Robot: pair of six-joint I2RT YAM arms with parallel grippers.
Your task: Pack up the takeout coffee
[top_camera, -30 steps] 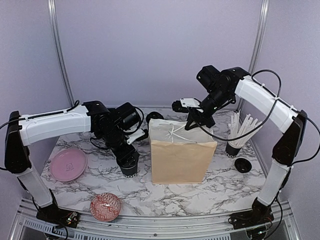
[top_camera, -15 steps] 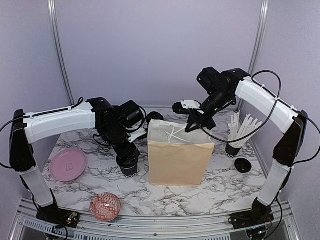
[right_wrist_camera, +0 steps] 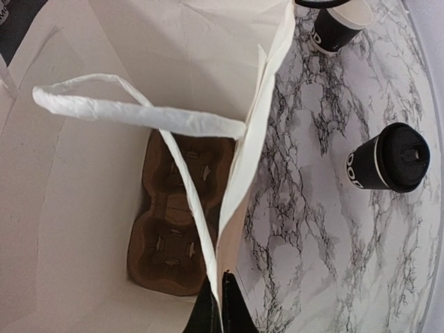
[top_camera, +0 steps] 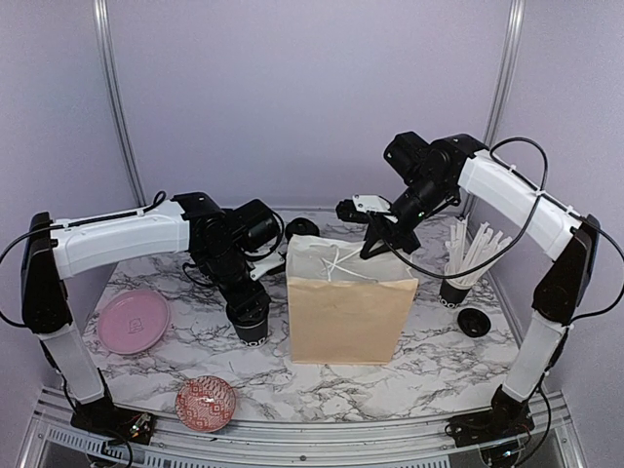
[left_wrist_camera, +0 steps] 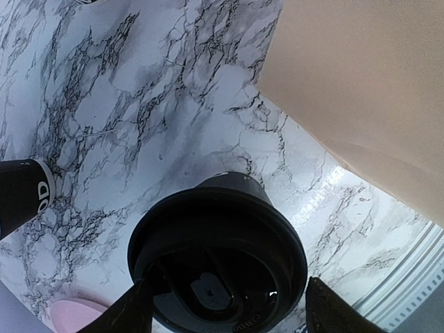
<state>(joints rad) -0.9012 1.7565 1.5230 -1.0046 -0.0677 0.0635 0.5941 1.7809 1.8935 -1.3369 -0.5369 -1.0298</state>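
The left fingers (top_camera: 250, 306) stand apart, 1 on each side of a lidded coffee cup (left_wrist_camera: 216, 260) that sits upright on the counter (left_wrist_camera: 139, 104) directly beneath them. Each tip lies close to the lid's rim, and I cannot tell whether either touches it.

The right fingers (right_wrist_camera: 222, 309) are pressed together on the top edge of the paper bag (right_wrist_camera: 83, 208), pinching its wall. Below them, on the bag's floor, lies a brown cup carrier (right_wrist_camera: 177, 222). In the right wrist view another lidded coffee cup stands on the counter to the right of those fingers, outside the bag. A 3rd, open-topped coffee cup (right_wrist_camera: 340, 24) stands farther from them, near the bag's far corner.
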